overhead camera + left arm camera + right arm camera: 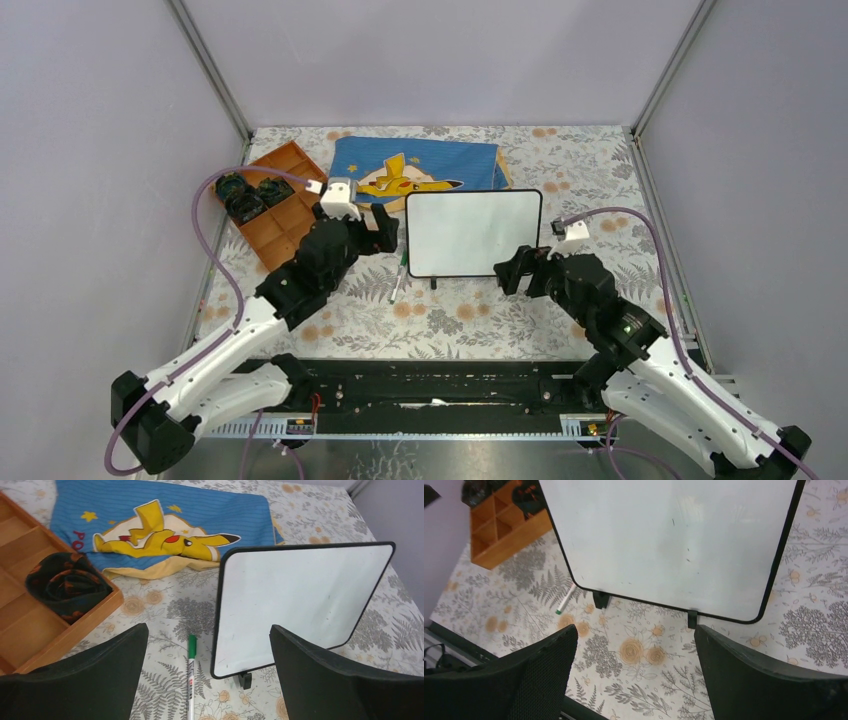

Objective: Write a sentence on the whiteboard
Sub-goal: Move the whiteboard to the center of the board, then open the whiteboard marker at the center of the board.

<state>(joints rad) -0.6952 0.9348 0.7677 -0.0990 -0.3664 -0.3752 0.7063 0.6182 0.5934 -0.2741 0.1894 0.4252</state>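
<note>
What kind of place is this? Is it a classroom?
Probably a robot testing booth, not a classroom: plain grey walls box in one flowery table, a left arm and a right arm are bolted to a rail at its edge, and a blank whiteboard stands on it.

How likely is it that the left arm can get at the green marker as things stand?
Probably yes: the open left gripper hovers well above the green marker, which lies uncovered beside the whiteboard, with nothing between them.

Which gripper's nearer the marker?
Left. The left gripper is high above the table near the marker, left of the whiteboard; the right gripper is at the whiteboard's near right corner.
</note>
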